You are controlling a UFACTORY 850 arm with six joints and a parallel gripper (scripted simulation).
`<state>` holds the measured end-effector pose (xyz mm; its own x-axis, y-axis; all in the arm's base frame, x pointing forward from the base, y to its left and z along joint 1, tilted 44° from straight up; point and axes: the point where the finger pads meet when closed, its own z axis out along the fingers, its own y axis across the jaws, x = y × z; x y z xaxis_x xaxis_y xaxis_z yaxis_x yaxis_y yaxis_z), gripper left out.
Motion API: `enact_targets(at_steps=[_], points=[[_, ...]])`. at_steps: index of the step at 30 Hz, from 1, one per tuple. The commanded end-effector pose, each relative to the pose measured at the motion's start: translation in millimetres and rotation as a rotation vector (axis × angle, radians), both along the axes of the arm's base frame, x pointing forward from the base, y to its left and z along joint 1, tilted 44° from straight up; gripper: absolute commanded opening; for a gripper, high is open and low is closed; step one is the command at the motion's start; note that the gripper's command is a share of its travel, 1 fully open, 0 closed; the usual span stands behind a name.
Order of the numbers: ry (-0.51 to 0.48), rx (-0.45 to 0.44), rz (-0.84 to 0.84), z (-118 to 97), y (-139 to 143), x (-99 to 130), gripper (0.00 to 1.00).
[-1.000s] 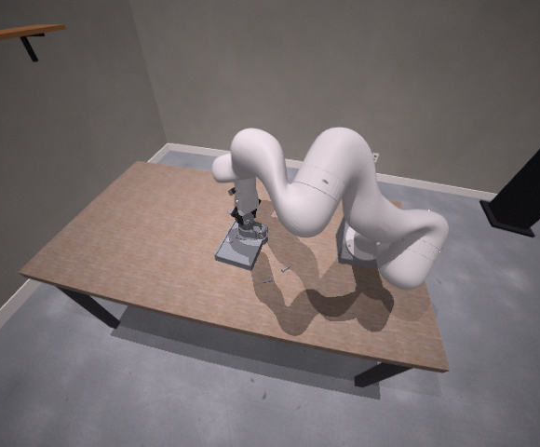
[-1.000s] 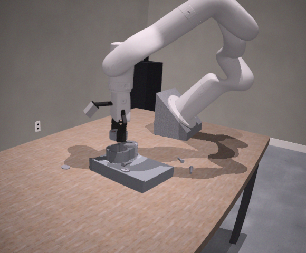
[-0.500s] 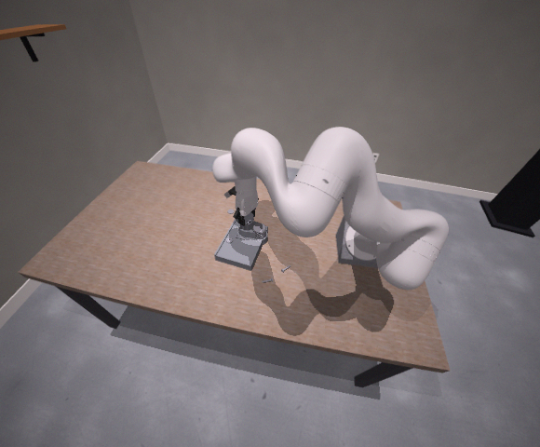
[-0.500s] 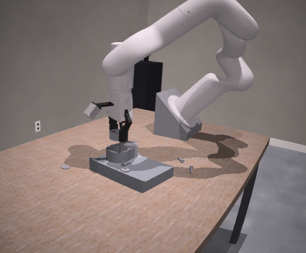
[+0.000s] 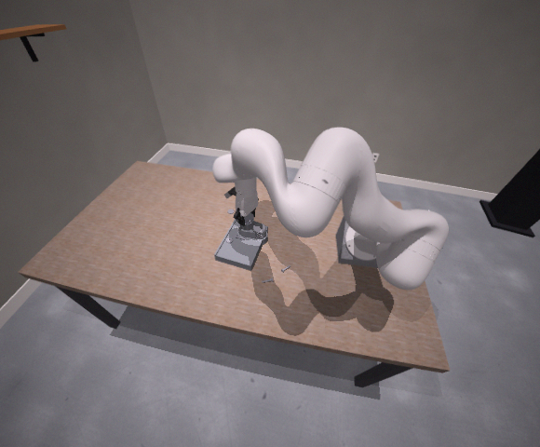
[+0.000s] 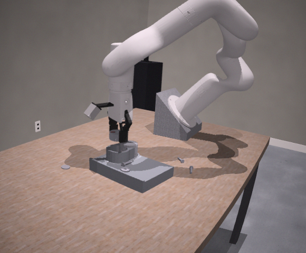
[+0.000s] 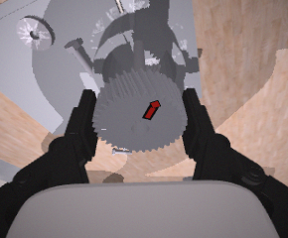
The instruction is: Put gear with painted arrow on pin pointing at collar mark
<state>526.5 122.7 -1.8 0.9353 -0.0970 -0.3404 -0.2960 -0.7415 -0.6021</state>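
My gripper (image 7: 139,102) is shut on the grey toothed gear (image 7: 140,115), gripped at its rim on both sides. The gear's red painted arrow (image 7: 151,109) points up and to the right in the wrist view. In the exterior view the gear (image 6: 115,135) hangs a little above the round collar (image 6: 121,152) on the grey timing case (image 6: 131,169). A thin pin stands inside the collar, just under the gear. The case also shows in the top view (image 5: 240,245). The mark on the collar is not visible.
Two loose bolts (image 6: 180,159) (image 6: 191,169) lie on the table right of the case. A small flat washer (image 6: 65,166) lies left of it. A bolt and a washer (image 6: 125,169) rest on the case top. The arm's grey wedge base (image 6: 172,117) stands behind.
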Motion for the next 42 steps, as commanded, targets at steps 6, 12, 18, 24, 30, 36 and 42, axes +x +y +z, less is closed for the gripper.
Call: enact_targets(at_steps=[6,12,18,24,30,36,42], points=[[-0.002,0.000,-0.001,-10,8,-2,0.00],[-0.002,0.000,-0.001,-14,12,-3,0.00],[-0.002,0.000,-0.001,-15,13,-3,0.00],[-0.002,0.000,-0.001,-15,13,-3,0.00],[-0.002,0.000,-0.001,-15,13,-3,0.00],[-0.002,0.000,-0.001,-15,13,-3,0.00],[-0.002,0.000,-0.001,-15,13,-3,0.00]])
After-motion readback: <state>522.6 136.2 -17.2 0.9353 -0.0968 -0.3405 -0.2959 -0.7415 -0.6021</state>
